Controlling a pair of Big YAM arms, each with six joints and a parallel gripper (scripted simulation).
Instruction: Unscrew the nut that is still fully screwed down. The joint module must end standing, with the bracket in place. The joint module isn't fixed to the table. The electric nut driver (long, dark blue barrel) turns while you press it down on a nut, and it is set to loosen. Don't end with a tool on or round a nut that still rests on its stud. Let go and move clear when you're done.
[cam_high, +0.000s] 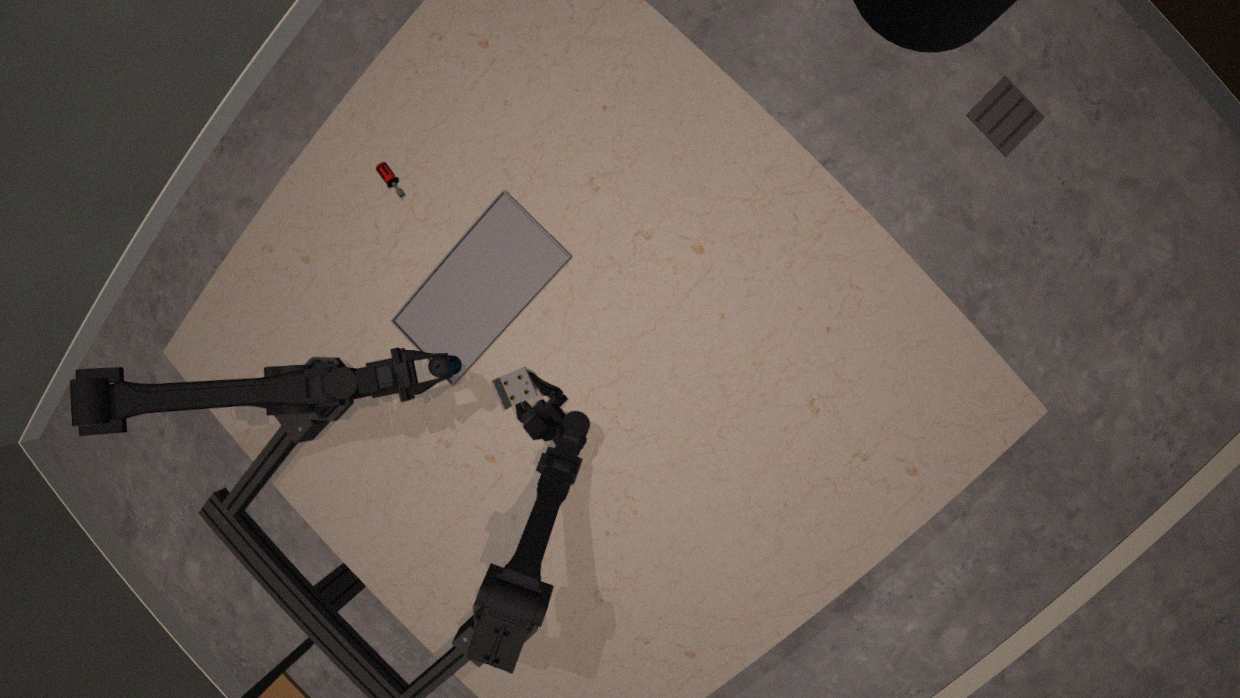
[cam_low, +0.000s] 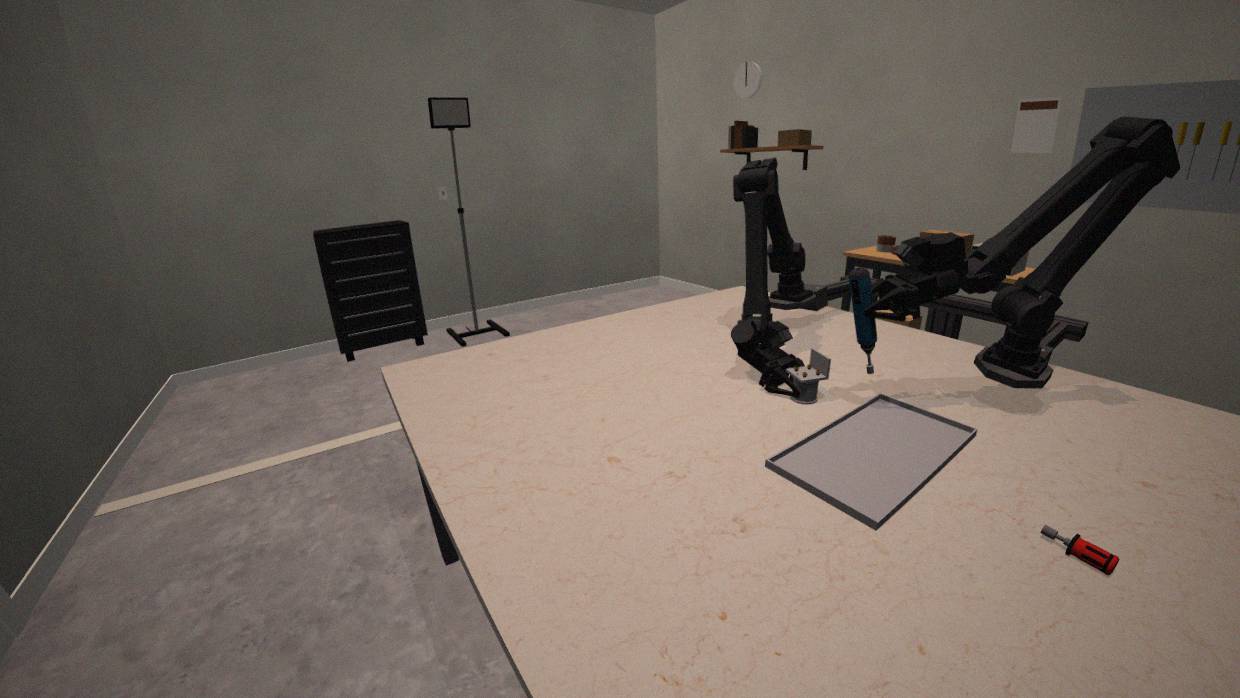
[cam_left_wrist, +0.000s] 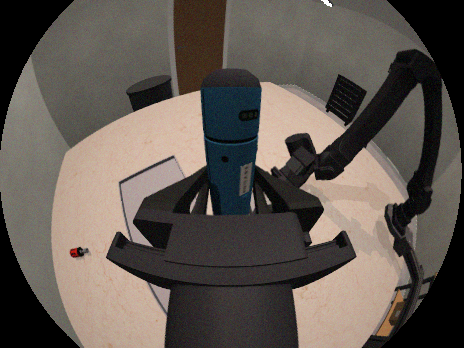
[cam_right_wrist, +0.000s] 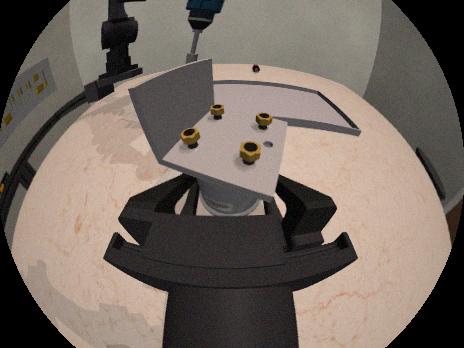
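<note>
- The shallow grey tray (cam_high: 481, 286) (cam_low: 872, 459) (cam_left_wrist: 150, 185) (cam_right_wrist: 300, 102) lies flat on the table, its bare floor showing.
- The left gripper (cam_high: 446, 368) (cam_low: 868, 303) (cam_left_wrist: 230, 171) is clamped on the blue driver (cam_high: 445, 365) (cam_low: 863, 310) (cam_left_wrist: 231, 150) (cam_right_wrist: 204, 9), socket downward, above the table and apart from the nuts.
- The right gripper (cam_high: 525, 391) (cam_low: 802, 389) (cam_right_wrist: 230, 171) is clamped on the joint module (cam_low: 806, 393) (cam_right_wrist: 230, 199), which stands upright near the tray.
- The bracket (cam_high: 518, 387) (cam_low: 820, 364) (cam_right_wrist: 172, 112) sits on top, carrying four brass nuts (cam_right_wrist: 250, 150); which one is fully down, I cannot tell.
- The red hand tool (cam_high: 386, 175) (cam_low: 1091, 554) (cam_left_wrist: 76, 252) (cam_right_wrist: 256, 68) lies on the table, outside the tray.
- A black drawer cabinet (cam_low: 373, 287) (cam_left_wrist: 345, 100) stands near the wall; its contents are hidden.
</note>
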